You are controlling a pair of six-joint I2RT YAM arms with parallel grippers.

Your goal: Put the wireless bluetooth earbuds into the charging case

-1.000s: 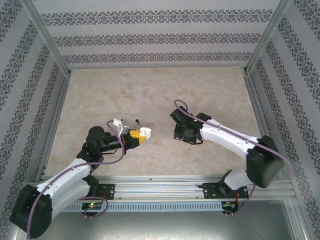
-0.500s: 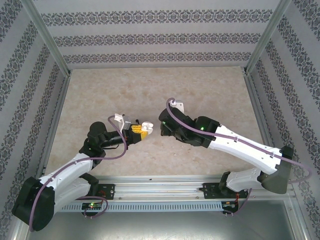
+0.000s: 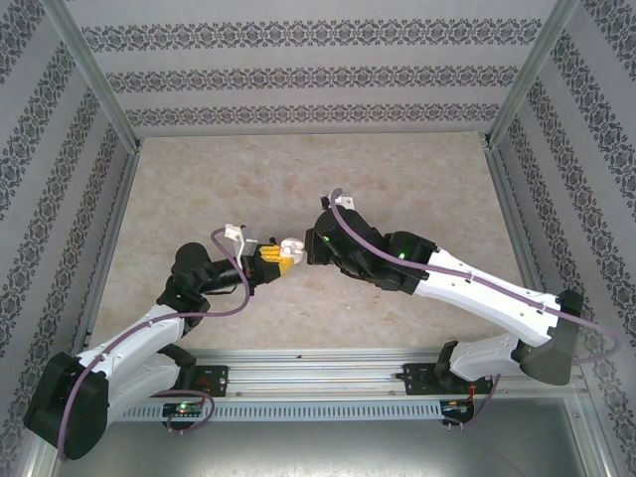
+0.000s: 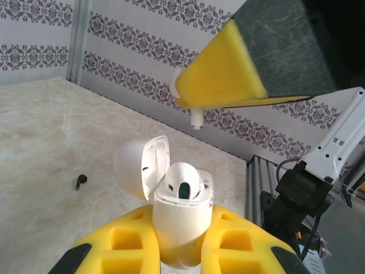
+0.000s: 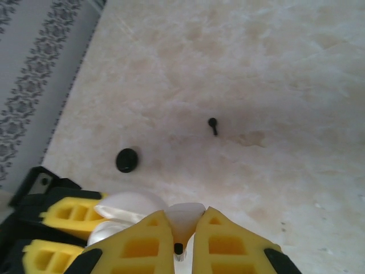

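Over the last second the right hand (image 3: 315,248) has swung across from 3 o'clock and now sits just beside the left hand (image 3: 268,261). The left hand holds the charging case (image 4: 181,222) upright between its yellow pads, lid open towards 10 o'clock. The right hand is closed narrow on a whitish earbud (image 5: 185,219), whose stem (image 4: 196,118) hangs at 12 o'clock above the case, near but apart. One seated earbud (image 4: 183,182) already fills a socket, so I judge the insertion is about to start.

The seated bud hides whether the second socket is free, and the stem's line-up with it is hard to judge. A black earbud (image 5: 213,125) lies loose on the table (image 3: 298,179). At 10 o'clock of the right hand sits a dark round object (image 5: 127,160) I cannot identify.
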